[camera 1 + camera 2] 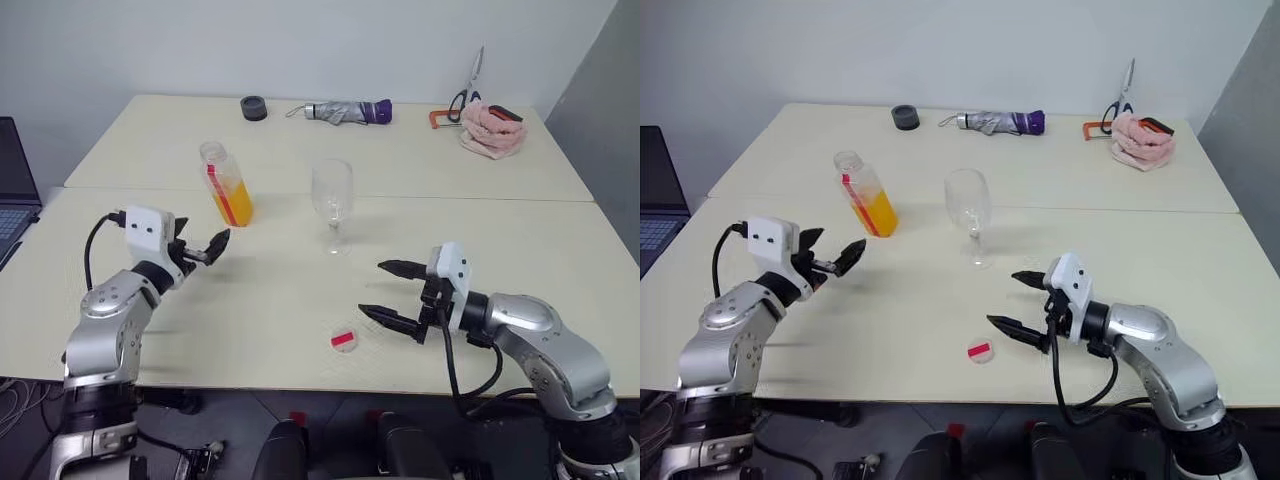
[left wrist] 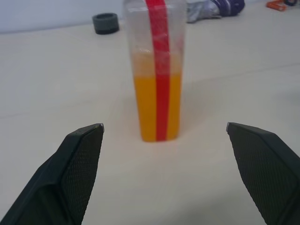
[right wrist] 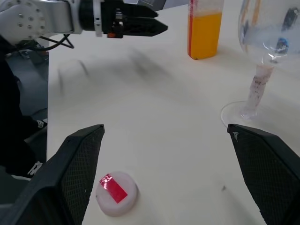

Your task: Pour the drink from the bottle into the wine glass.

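While uncapped (cap (image 1: 343, 340) aside), bottle (image 1: 226, 184) stands.

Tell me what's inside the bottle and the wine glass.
The uncapped bottle holds orange drink in its lower half; above that it is empty. The wine glass looks empty. Nothing covers either.

Pale table (image 1: 150, 330), bottle (image 1: 226, 184), wine glass (image 1: 332, 203), cap (image 1: 343, 340), umbrella (image 1: 348, 111)

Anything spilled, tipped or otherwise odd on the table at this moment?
No spill. The bottle and glass stand upright, the glass empty. The one loose item is the cap, lying on the table near the front edge, off the bottle.
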